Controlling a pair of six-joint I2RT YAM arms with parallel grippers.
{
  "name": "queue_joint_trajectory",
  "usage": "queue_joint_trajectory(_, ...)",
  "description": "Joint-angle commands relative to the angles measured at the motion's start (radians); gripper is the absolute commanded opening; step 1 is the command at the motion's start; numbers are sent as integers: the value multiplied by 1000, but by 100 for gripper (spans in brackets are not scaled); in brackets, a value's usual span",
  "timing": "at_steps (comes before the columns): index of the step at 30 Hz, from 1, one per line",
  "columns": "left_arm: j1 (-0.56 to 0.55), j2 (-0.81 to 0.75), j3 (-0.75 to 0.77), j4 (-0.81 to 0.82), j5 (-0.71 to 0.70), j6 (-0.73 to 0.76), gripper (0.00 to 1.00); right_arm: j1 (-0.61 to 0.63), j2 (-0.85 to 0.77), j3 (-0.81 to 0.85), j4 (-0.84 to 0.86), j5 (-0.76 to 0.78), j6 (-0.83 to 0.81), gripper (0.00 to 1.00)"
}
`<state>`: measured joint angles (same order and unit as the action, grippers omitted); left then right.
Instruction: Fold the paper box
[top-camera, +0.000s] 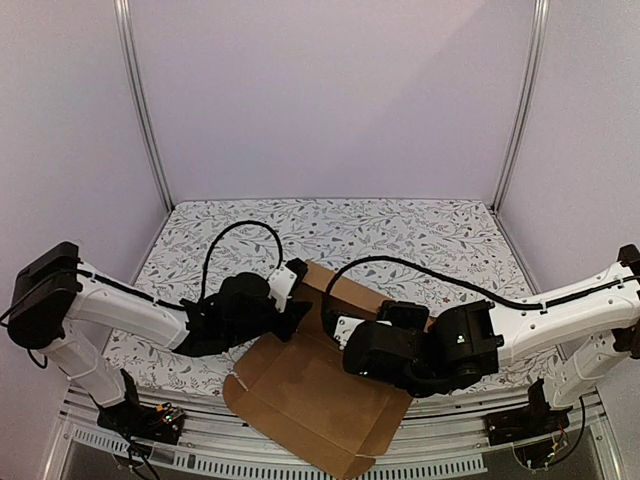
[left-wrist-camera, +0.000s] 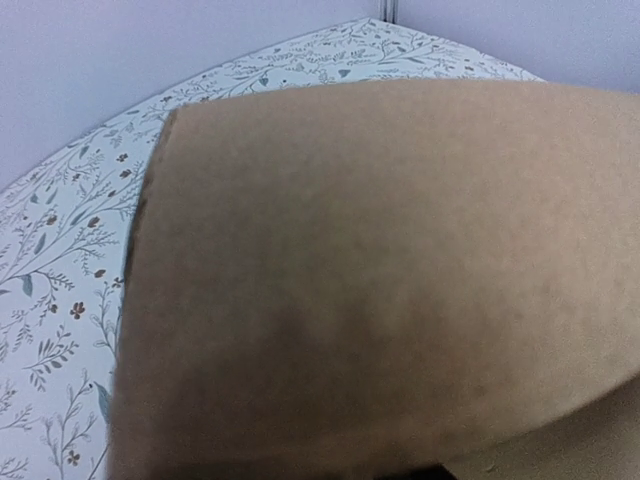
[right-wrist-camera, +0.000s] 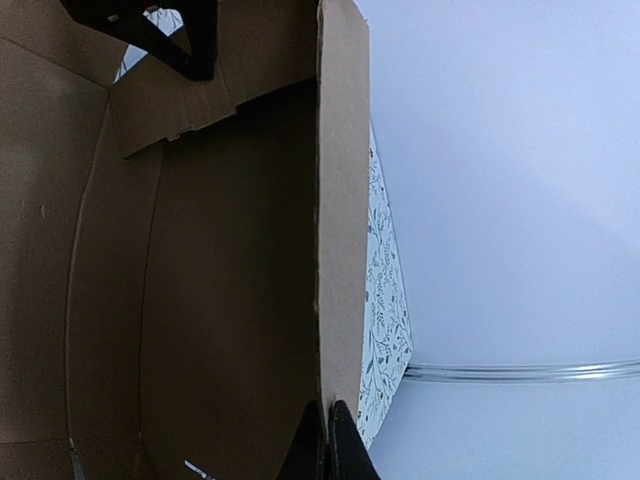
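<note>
The paper box (top-camera: 300, 400) lies part-folded at the middle of the table (top-camera: 400, 230), towards 6 o'clock in the top view. Its broad brown panel, with rounded flaps, reaches past the table's near edge. At the sheet's 12 o'clock end a panel stands raised between the two wrists.

The left arm comes in from 9 o'clock, and the left gripper (top-camera: 298, 295) sits at the raised panel's 9 o'clock side. From its own wrist camera a blurred cardboard face (left-wrist-camera: 380, 280) fills almost the whole view. It hides the fingers, with only floral table cloth (left-wrist-camera: 50, 280) showing at 9 and 12 o'clock. The right wrist camera catches dark left fingers (right-wrist-camera: 170, 35) at 11 o'clock, beside a small folded-in flap. I cannot tell whether they are spread or closed, or whether they hold the flap.

The right arm reaches in from 3 o'clock, and the right gripper (top-camera: 338, 325) is at the raised panel's 3 o'clock side. In its wrist view the fingers (right-wrist-camera: 327, 445) are pressed together at 6 o'clock. Their tips are right at the near end of an upright cardboard wall's cut edge. The box interior (right-wrist-camera: 230, 300) runs away from them towards 9 o'clock, creased into panels. The floral table (right-wrist-camera: 385, 300) shows as a thin strip on the wall's 3 o'clock side.

A black cable (top-camera: 240, 235) loops above the left wrist, and another (top-camera: 440, 275) trails along the right arm.
</note>
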<state>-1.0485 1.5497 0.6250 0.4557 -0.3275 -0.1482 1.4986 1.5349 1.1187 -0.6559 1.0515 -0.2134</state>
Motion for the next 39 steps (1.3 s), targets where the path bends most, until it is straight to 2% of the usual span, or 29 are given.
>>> queue_joint_trajectory(1, -16, 47, -9, 140, 24, 30, 37, 23, 5, -13, 39, -134, 64, 0)
queue_joint_trajectory(12, 48, 130, -31, 251, 89, -11, 43, 23, -41, -41, 47, -166, 106, 0)
queue_joint_trajectory(17, 64, 164, -41, 282, 122, -38, 42, 23, -45, -46, 61, -171, 111, 0)
queue_joint_trajectory(18, 64, 169, -44, 293, 126, -41, 40, 23, -45, -47, 64, -171, 111, 0)
queue_joint_trajectory(19, 66, 177, -47, 303, 133, -43, 33, 23, -45, -48, 67, -171, 112, 0)
queue_joint_trajectory(21, 70, 192, -48, 327, 140, -49, 9, 23, -46, -48, 74, -172, 114, 0)
queue_joint_trajectory(22, 72, 199, -47, 336, 149, -52, 2, 23, -46, -50, 76, -174, 114, 0)
queue_joint_trajectory(23, 73, 205, -46, 342, 156, -54, 0, 22, -47, -49, 79, -176, 114, 0)
queue_joint_trajectory(30, 74, 191, -47, 352, 176, -53, 0, 23, -45, -52, 97, -184, 115, 0)
queue_joint_trajectory(31, 74, 185, -47, 347, 173, -53, 2, 23, -45, -53, 101, -184, 115, 0)
queue_joint_trajectory(35, 74, 190, -49, 330, 171, -61, 25, 24, -42, -59, 120, -185, 112, 0)
queue_joint_trajectory(39, 74, 230, -51, 333, 164, -85, 32, 23, -31, -65, 126, -188, 117, 0)
